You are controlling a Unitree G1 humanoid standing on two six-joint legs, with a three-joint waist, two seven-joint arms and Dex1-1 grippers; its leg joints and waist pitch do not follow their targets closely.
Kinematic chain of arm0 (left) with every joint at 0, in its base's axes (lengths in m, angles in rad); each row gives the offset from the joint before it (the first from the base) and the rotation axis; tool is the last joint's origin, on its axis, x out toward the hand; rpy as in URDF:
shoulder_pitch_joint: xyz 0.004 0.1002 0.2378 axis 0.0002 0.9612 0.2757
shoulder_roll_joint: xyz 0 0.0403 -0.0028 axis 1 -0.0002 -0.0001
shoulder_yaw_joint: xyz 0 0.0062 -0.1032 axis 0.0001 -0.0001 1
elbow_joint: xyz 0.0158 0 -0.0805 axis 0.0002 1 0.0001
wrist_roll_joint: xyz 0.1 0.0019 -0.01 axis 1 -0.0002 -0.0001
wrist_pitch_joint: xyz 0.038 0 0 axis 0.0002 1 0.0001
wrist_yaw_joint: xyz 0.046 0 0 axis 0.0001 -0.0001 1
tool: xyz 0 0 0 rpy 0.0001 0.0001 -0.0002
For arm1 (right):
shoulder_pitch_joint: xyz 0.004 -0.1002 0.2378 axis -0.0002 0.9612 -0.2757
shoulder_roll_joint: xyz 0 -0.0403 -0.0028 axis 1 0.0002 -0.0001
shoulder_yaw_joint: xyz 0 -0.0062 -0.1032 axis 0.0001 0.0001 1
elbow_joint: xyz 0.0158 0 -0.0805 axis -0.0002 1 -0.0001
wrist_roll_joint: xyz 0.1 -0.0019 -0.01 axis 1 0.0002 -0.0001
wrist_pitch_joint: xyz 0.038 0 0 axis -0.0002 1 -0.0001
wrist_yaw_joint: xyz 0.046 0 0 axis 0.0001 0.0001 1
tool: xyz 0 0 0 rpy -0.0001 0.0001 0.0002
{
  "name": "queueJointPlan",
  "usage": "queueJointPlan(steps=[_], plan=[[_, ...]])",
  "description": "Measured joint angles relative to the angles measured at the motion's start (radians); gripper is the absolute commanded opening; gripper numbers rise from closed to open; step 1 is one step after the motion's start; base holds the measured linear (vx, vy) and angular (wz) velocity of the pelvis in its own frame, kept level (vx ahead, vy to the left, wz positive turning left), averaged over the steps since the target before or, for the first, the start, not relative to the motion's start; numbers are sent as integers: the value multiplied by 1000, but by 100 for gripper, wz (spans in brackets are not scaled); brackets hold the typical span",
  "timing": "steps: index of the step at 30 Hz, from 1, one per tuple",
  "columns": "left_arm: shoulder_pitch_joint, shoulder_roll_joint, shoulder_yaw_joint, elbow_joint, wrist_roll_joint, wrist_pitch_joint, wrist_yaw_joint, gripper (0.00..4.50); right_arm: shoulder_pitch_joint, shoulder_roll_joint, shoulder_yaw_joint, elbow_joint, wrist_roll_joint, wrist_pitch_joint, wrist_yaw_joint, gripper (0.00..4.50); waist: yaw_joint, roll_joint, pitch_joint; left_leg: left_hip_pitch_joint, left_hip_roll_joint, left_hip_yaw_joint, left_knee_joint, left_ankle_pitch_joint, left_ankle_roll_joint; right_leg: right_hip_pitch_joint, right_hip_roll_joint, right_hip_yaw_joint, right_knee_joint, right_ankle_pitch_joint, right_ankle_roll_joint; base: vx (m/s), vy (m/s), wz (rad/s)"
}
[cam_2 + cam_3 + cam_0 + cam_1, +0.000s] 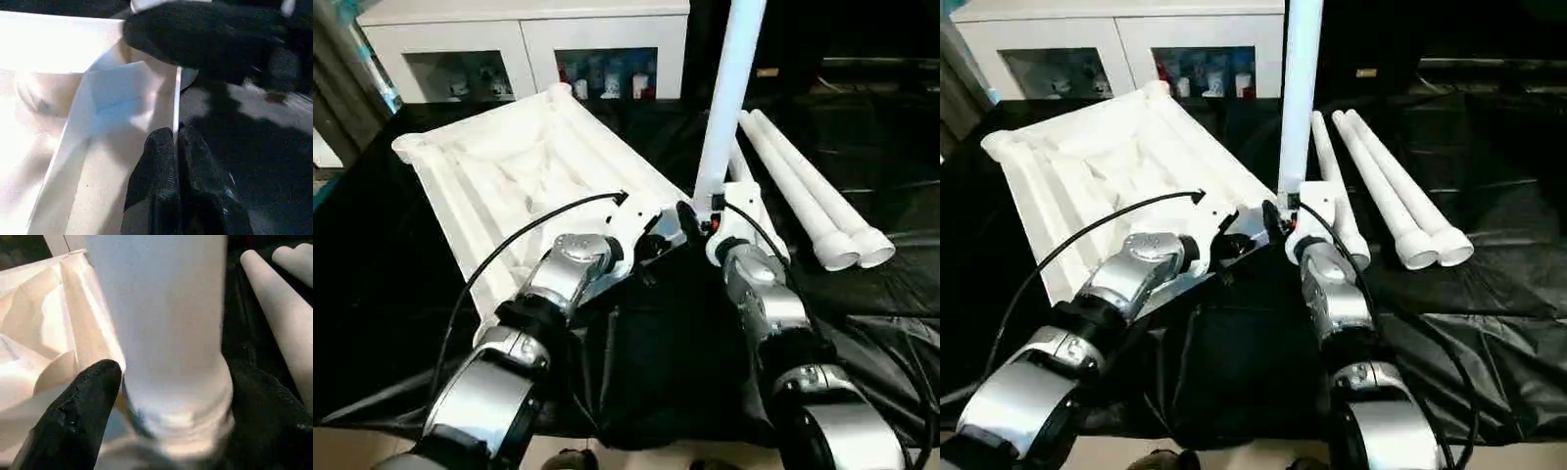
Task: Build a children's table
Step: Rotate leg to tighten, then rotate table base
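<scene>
The white table top lies upside down on the black cloth, ribbed underside up. One white leg stands upright at its near right corner socket. My right gripper is shut around this leg's base, with a black finger on each side of the tube. My left gripper is at the near edge of the top, and its fingers pinch the thin rim wall. Two more legs lie side by side on the cloth to the right, and a third leg lies just behind my right gripper.
A white glass-door cabinet stands behind the table top. Black cloth covers the work surface, wrinkled at the front right. Dark furniture stands at the back right.
</scene>
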Motion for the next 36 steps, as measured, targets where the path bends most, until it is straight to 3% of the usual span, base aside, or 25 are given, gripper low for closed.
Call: queueJointPlan(steps=[5, 10, 13, 15, 20, 24, 27, 30, 31, 32, 34, 36], plan=[[-44, -14, 43, 57, -2, -16, 100, 0, 94, -31, 7, -91, -1, 20, 30, 367, -6, 1, -1, -13, 0, 0, 1, 3, 6, -13, 0, -2, 1, 1, 1, 0, 0, 0], [-74, -21, 77, 118, -4, -64, 164, 0, 129, -37, 7, -130, -2, 27, 35, 367, -4, 2, -1, -18, 2, 0, 3, 3, 9, -18, 0, -3, 3, 1, 1, 0, 0, 0], [-73, -26, 107, 126, -22, -110, 163, 57, 130, -23, 19, -130, -3, 28, 36, 380, 1, 3, -2, -30, 3, -1, 11, 2, 11, -26, 0, -4, 8, 1, 1, 0, 0, 0], [-73, -26, 136, 109, -52, -146, 163, 57, 130, -9, 29, -128, -5, 29, 35, 380, 6, 3, -2, -38, 4, -2, 20, 0, 14, -32, 0, -5, 14, 1, 1, 0, 0, 0], [-66, 67, 148, -13, -53, -171, 151, 96, 117, 14, 53, -119, -11, 31, 35, 380, 28, 5, -3, -38, 4, -1, 29, 1, 17, -34, -2, -3, 24, 2, 1, 0, 0, 0], [-28, 153, 147, -86, -14, -149, 165, 110, 103, 21, 63, -115, -11, 33, 37, 380, 34, 5, -3, -30, 4, -1, 29, 2, 14, -24, -3, -3, 22, 5, 1, 0, 0, 0], [13, 281, 149, -156, 37, -83, 199, 110, 96, 25, 78, -109, -21, 40, 53, 380, 27, 3, -3, -29, 4, 0, 29, 3, 12, -24, -4, -3, 22, 7, 2, 0, 0, 0], [53, 404, 173, -224, 82, 7, 212, 110, 95, 18, 77, -81, -33, 42, 54, 380, 30, 1, -3, -30, 4, 0, 28, 4, 11, -25, -4, -3, 22, 7, 2, 0, 0, 0], [71, 432, 183, -247, 95, 38, 212, 110, 93, 14, 76, -70, -33, 42, 54, 380, 36, 1, -4, -30, 4, 0, 27, 4, 11, -25, -4, -4, 22, 7, 3, 0, 0, 0], [87, 449, 186, -264, 104, 61, 212, 75, 93, 14, 76, -67, -33, 43, 54, 380, 39, 0, -4, -31, 4, 0, 28, 4, 11, -25, -4, -4, 21, 7, 3, 0, 0, 0], [129, 486, 188, -312, 121, 128, 212, 75, 79, 17, 76, -48, -33, 46, 53, 380, 39, -3, -4, -31, 3, 0, 28, 4, 11, -26, -4, -3, 21, 7, 3, 0, 0, 0], [154, 514, 190, -346, 127, 178, 211, 61, 69, 21, 77, -35, -32, 54, 54, 345, 40, -7, -4, -31, 3, 0, 28, 4, 11, -26, -4, -3, 22, 7, 3, 0, 0, 0]])
